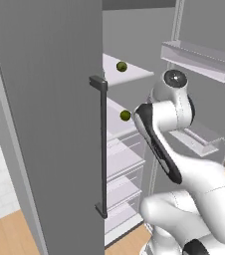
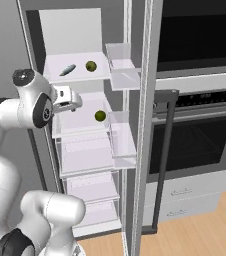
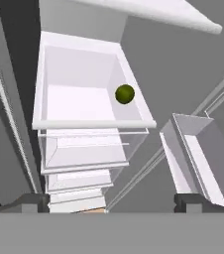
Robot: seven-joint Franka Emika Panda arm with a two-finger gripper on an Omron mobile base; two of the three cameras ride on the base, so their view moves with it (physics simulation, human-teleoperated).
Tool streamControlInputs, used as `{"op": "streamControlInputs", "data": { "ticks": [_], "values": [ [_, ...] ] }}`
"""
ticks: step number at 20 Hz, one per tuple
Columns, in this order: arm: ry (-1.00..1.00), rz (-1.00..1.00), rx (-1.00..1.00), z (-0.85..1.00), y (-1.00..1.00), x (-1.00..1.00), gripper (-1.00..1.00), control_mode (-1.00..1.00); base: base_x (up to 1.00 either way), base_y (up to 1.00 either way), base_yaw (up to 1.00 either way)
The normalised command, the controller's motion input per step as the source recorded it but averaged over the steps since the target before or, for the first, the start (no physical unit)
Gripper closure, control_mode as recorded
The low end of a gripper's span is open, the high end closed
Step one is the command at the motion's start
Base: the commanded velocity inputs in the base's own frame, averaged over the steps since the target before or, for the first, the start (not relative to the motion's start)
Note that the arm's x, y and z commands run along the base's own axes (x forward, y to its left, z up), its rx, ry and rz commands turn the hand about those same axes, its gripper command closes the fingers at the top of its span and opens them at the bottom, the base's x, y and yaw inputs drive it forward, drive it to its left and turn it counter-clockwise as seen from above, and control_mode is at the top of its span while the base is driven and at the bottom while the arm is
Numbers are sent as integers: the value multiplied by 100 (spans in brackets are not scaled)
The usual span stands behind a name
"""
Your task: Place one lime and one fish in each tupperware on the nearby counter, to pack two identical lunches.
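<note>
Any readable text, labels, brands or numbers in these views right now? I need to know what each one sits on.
None can be read.
Oven control panel: small pale marks in a row, too small and blurred to read.
Fridge door, shelves, limes, fish: no lettering or labels on them.

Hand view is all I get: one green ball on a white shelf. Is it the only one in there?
Observer: No. A second lime sits on the upper shelf, above the lime you see.
Operator: Anything else up there?
Observer: A dark fish lies beside that upper lime, not touching it.
Operator: How near is the arm?
Observer: The open tool is at the front of the lower lime's shelf, holding nothing.
</note>
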Motion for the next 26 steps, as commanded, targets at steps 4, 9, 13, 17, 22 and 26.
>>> {"op": "streamControlInputs", "data": {
  "ticks": [4, 9, 13, 17, 22, 26],
  "values": [
    [45, 17, 5, -41, -28, 49, -100, -100, 0, 0, 0],
    [26, 7, 0, -54, 0, 34, -100, -100, 0, 0, 0],
    [11, 0, -2, -58, 11, 64, -100, -100, 0, 0, 0],
    [0, 0, -3, -70, 1, 64, -100, -100, 0, 0, 0],
    [-4, 0, -2, -70, 0, 26, -100, -100, 0, 0, 0],
    [-14, 0, 0, -54, 0, 14, -100, -100, 0, 0, 0]
  ]
}}
